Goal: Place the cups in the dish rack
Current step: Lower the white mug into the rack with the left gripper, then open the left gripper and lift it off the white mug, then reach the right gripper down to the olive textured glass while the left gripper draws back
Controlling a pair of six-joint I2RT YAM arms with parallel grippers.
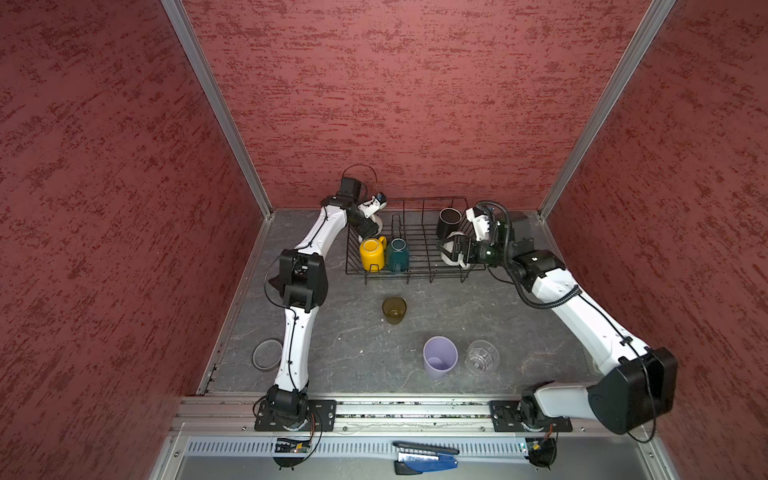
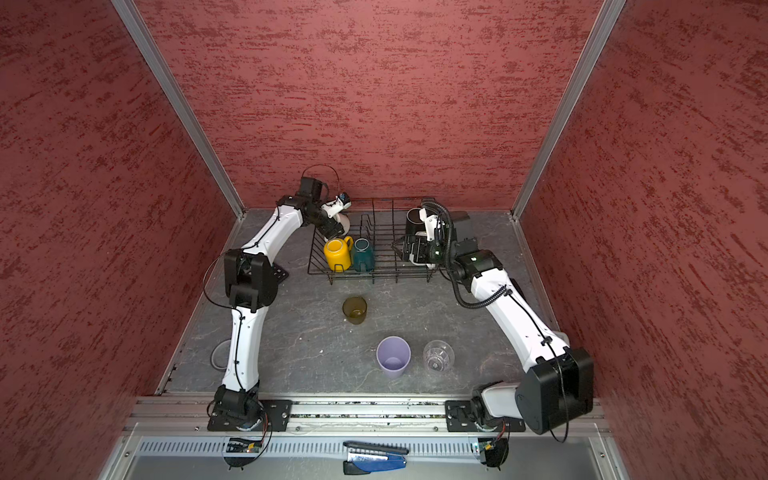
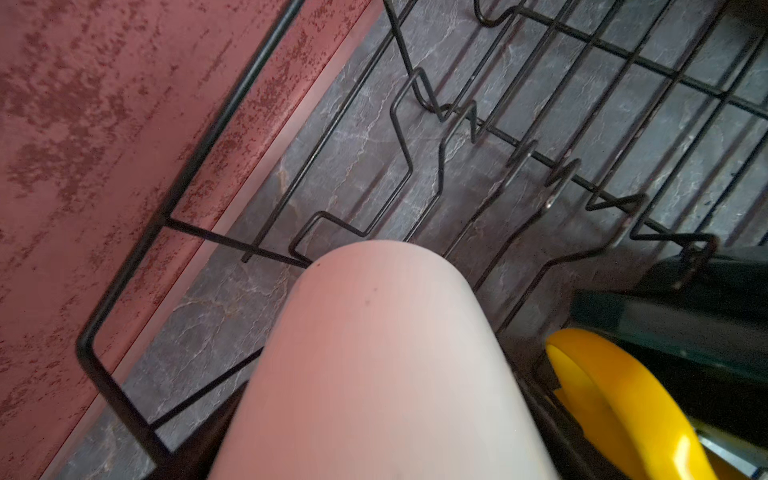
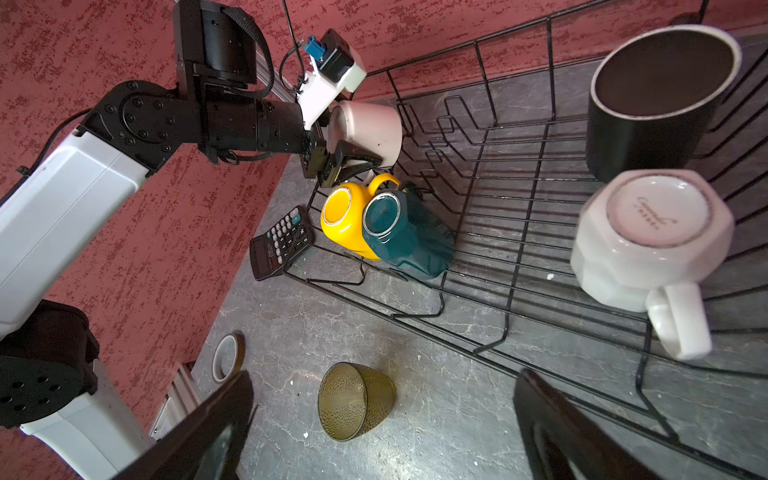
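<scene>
Left fingers (image 4: 356, 157) pinched the white mug (image 4: 374, 124) at the dish rack (image 4: 476, 41) corner, yellow mug (image 4: 340, 220) crowding beside; right fingers (image 4: 216, 424) spread wide, calculator (image 4: 282, 243) by the left arm.

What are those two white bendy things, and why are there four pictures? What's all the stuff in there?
Those are two robot arms, a left arm and a right arm. Each ends in two fingers for pinching. Two pictures come from a camera high above, and they show almost the same thing. The other two come from small cameras on the arms' wrists, so they look close up.

On the grey table stands a black wire dish rack. Inside it are a yellow mug, a teal mug, a black mug and an upside-down white mug. Out on the table are an olive tumbler, a lavender tumbler and a clear glass tumbler.

The left fingers hold a pale mug at the rack's far left corner. The right fingers are open and hold nothing.
</scene>
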